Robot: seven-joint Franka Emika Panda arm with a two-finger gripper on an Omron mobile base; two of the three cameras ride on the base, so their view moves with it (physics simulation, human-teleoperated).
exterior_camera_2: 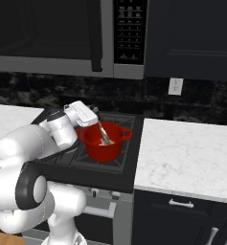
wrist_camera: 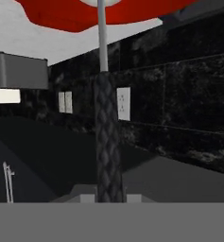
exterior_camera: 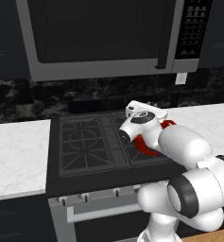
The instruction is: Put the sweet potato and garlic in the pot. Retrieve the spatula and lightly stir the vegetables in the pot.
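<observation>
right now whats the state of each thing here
pot: upright on the stove's front right burner, no lid, pale vegetables inside
spatula: held by its handle, head down inside the pot
gripper: shut on the spatula, beside the pot
microwave: door shut
stove: no flame seen

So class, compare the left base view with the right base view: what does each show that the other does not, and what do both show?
Left base view alone: the stove's left burners and the counter left of the stove. Right base view alone: the spatula reaching down into the pot, the claw shut on its handle, and the pot's pale contents. Both: the red pot, the stove, the microwave and the arm.
</observation>
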